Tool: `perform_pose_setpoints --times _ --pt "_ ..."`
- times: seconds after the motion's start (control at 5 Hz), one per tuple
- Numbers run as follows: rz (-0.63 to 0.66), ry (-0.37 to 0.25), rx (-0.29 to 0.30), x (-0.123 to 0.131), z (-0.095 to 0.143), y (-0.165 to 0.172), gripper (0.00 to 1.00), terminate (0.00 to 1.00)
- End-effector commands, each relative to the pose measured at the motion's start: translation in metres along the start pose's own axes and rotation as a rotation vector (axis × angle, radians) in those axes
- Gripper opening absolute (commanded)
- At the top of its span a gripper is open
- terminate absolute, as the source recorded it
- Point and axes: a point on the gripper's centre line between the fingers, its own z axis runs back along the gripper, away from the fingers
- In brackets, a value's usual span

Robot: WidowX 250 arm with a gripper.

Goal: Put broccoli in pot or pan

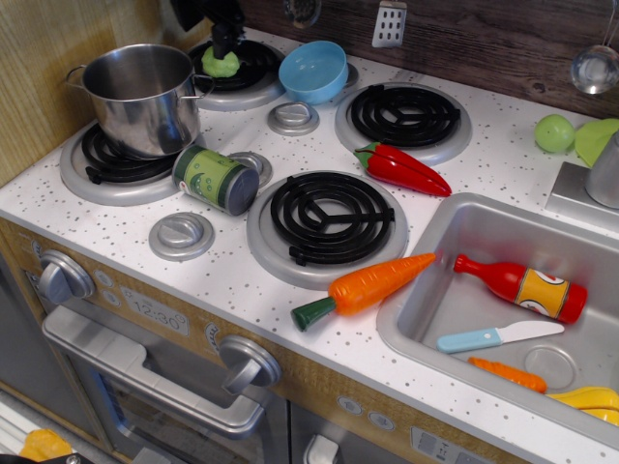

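The broccoli (220,66) is a small pale yellow-green lump on the back left burner (253,85), just right of the pot's handle. The shiny steel pot (141,97) stands upright and empty on the front left burner. My black gripper (223,43) hangs from the top edge directly over the broccoli. One dark finger (226,35) reaches down to the broccoli's top. The jaws look open, and the broccoli rests on the burner. Most of the gripper is cut off by the frame's top.
A light blue bowl (313,71) sits right of the broccoli. A green-labelled can (216,179) lies in front of the pot. A red pepper (403,168), a carrot (368,286) and a sink (455,242) with toys are to the right. A green ball (554,132) is at the back right.
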Motion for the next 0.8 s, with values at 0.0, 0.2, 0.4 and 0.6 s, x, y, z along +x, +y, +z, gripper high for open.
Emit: perform_pose_setpoints --times 0.0,0.2,0.4,0.6 --pt "-0.027 -0.092 -0.001 0.013 0.0 0.016 1.0 0.0" --pt "-0.039 -0.118 -0.028 0.016 -0.013 0.017 1.0 0.0" --pt "-0.043 -0.128 -0.06 0.017 -0.026 0.018 1.0 0.0" --pt "-0.034 -0.109 -0.123 0.021 -0.032 0.021 0.0 0.0"
